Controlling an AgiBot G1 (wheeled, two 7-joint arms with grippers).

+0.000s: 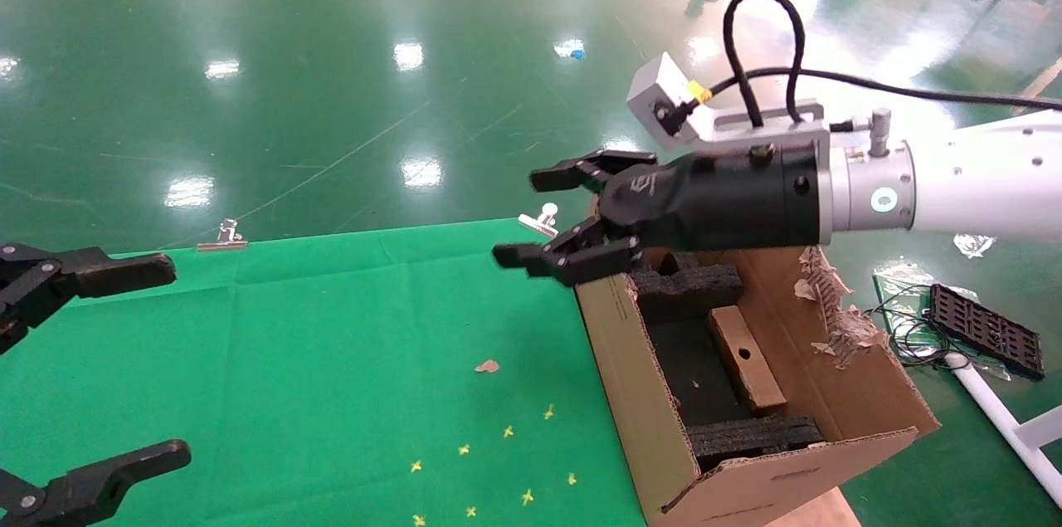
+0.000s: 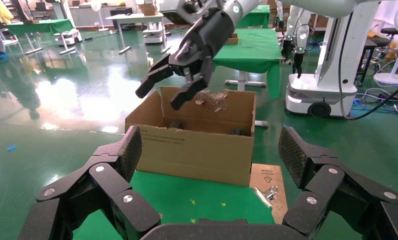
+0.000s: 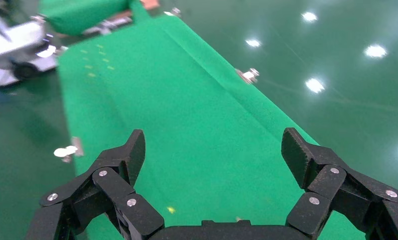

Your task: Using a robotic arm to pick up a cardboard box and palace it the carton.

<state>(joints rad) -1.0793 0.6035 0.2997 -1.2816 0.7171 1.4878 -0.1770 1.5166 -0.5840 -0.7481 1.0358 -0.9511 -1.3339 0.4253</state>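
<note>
The small brown cardboard box (image 1: pixel 745 358), with a round hole in its top face, lies inside the carton (image 1: pixel 647 394) between black foam blocks. The carton stands at the right end of the green table, flaps upright, one torn ragged. My right gripper (image 1: pixel 535 216) on the white robotic arm (image 1: pixel 979 178) hovers open and empty above the carton's far left corner, pointing left over the table. From the left wrist the carton (image 2: pixel 196 145) shows ahead, the right gripper (image 2: pixel 161 92) above it. My left gripper (image 1: pixel 166 361) is open at the table's left edge, empty.
Green cloth covers the table (image 1: pixel 332 361), held by metal binder clips (image 1: pixel 222 238). Yellow cross marks (image 1: pixel 498 461) and a cardboard scrap (image 1: pixel 487 366) lie near the front. A black tray with cables (image 1: pixel 983 328) sits on the floor at right. Other robots and tables (image 2: pixel 317 75) stand behind the carton.
</note>
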